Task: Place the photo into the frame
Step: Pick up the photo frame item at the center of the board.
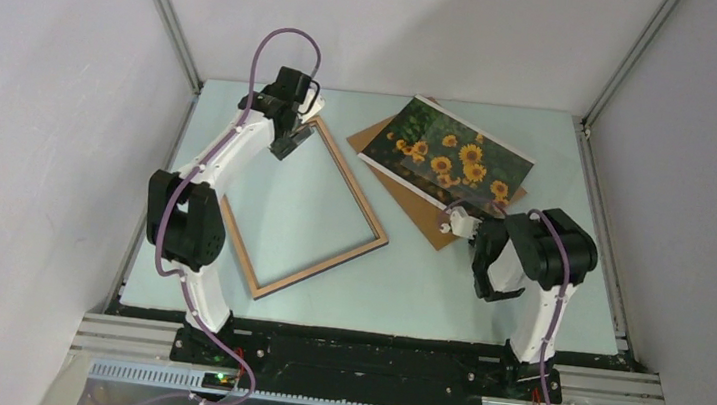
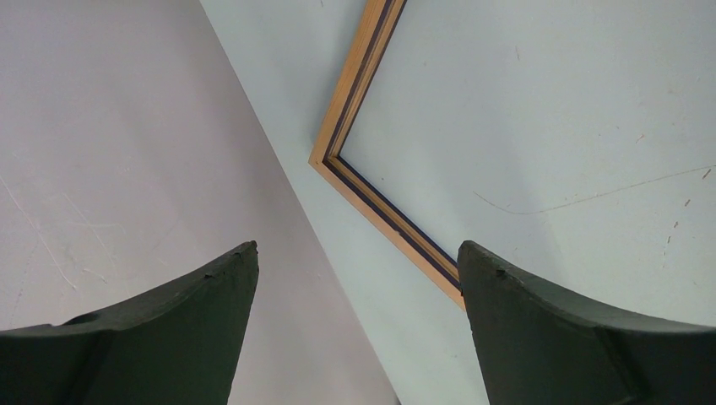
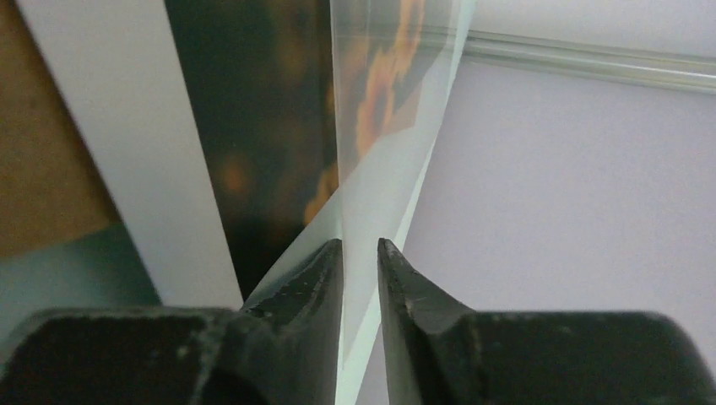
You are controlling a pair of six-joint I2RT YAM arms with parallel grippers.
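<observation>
Photo (image 1: 450, 152) sits face-up on a brown board (image 1: 414, 206), far right of the desk (image 1: 446, 292), apart from the frame (image 1: 323, 264). Right jaws pinch a clear sheet (image 3: 380, 194) over it; left jaws gape above the frame's corner. My guess: I lift that sheet off next.

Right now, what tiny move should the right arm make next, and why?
Probably finish closing the right gripper on the thin clear sheet: its edge sits between the nearly shut fingers, tilted over the photo. A firm hold should come before lifting.
</observation>
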